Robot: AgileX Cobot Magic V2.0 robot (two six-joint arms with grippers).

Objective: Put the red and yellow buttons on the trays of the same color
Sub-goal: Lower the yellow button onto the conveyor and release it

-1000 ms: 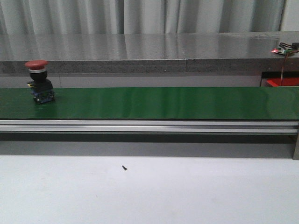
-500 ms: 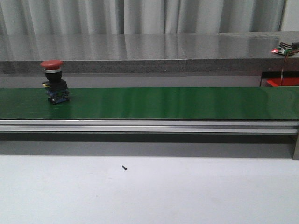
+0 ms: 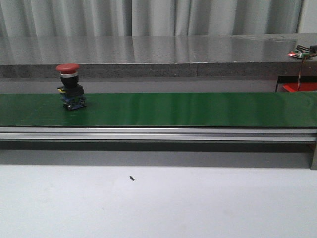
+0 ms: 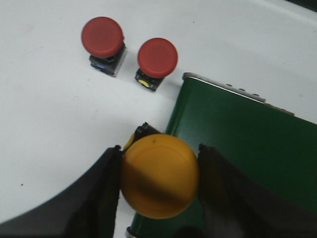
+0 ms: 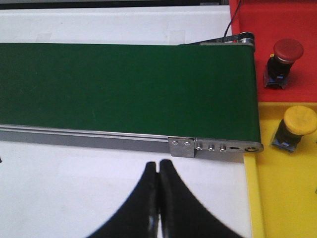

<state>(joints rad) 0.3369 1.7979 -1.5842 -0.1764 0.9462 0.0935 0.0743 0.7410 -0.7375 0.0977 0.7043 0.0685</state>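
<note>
A red button [image 3: 70,85] stands upright on the green belt [image 3: 188,109] at its left part. My left gripper [image 4: 159,158] is shut on a yellow button [image 4: 159,176], held over the belt's end [image 4: 237,139]. Two more red buttons [image 4: 103,39] [image 4: 156,58] stand on the white table beside that end. My right gripper [image 5: 158,171] is shut and empty over the white table, near the belt's other end [image 5: 213,99]. There a red button [image 5: 285,57] stands on the red tray [image 5: 292,20] and a yellow button [image 5: 296,126] on the yellow tray [image 5: 282,198].
A grey counter [image 3: 158,54] runs behind the belt. An aluminium rail [image 3: 158,133] borders the belt's front. A small dark speck [image 3: 132,178] lies on the white table. A bit of red tray [image 3: 299,88] shows at the far right.
The red button on the belt has travelled to the right, by about a button's width in all. Nothing else in the front view has moved.
</note>
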